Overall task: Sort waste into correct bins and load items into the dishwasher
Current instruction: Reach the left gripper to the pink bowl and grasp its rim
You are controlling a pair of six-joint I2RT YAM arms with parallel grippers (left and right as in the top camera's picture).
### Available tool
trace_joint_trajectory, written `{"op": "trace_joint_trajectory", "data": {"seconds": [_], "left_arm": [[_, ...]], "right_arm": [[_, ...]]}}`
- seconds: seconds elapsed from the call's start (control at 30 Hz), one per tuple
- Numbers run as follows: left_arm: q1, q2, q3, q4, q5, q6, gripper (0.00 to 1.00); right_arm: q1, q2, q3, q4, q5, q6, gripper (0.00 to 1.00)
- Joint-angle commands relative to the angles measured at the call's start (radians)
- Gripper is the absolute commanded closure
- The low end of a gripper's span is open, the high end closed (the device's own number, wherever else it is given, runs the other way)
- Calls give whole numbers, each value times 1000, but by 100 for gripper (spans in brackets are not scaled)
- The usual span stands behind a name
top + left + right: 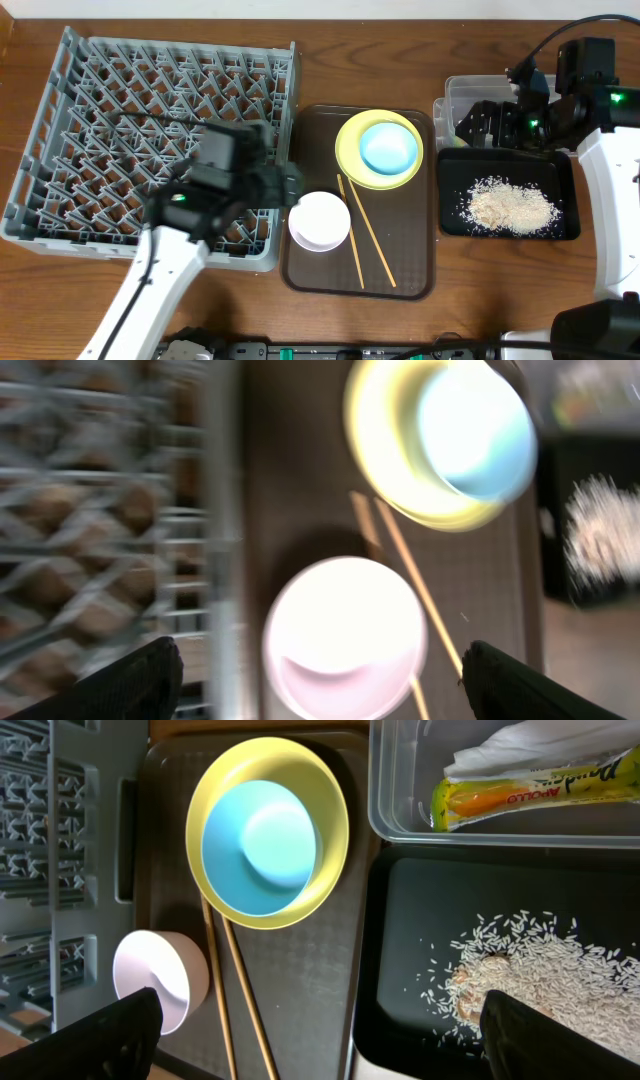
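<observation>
Over on the left, the left gripper [322,652] is hanging above the right edge of the large square grey plastic dish rack [120,130]. Its jaws are spread wide and gripping nothing. In its blurred wrist view, the two dark fingers [140,680] are framing the round white bowl [320,221] from above. That bowl is sitting on the flat dark brown serving tray [410,230], in the robot-side left corner, just beside the rack. The round yellow plate [348,150] is resting at the tray's far end, with the light blue bowl [388,147] sitting upright in it. The two thin wooden chopsticks [366,235] are lying on the tray, meeting near the plate's edge and fanning apart toward the robot, passing just right of the white bowl.

Across on the right, the right gripper [320,1005] is hovering about where the clear plastic rectangular tub [462,92] meets the shallow black rectangular tray [455,215], its jaws likewise released and empty. Inside the tub, the thin green-and-orange wrapper [520,795] is lying with the crumpled white paper napkin [545,742] behind it. The black tray is holding the loose beige rice-like crumbs [510,207] in a heap.
</observation>
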Motion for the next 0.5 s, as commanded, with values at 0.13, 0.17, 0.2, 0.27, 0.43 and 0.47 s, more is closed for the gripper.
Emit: {"op": "trace_joint_trajectory", "data": {"seconds": [0.13, 0.17, 0.2, 0.27, 0.43, 0.47], "left_arm": [[-202, 163, 14, 58, 27, -2, 16], [-223, 190, 14, 66, 27, -2, 18], [-243, 218, 14, 73, 27, -2, 20], [-277, 272, 14, 81, 27, -2, 21], [-338, 398, 14, 95, 27, -2, 26], [-346, 422, 14, 99, 27, -2, 28]], "right_arm": [[-4, -2, 16, -10, 0, -1, 1], [-4, -2, 16, -11, 0, -1, 1], [-2, -2, 16, -11, 0, -1, 1], [0, -2, 16, -10, 0, -1, 1], [0, -2, 16, -10, 0, 0, 1], [0, -2, 16, -11, 0, -1, 1]]}}
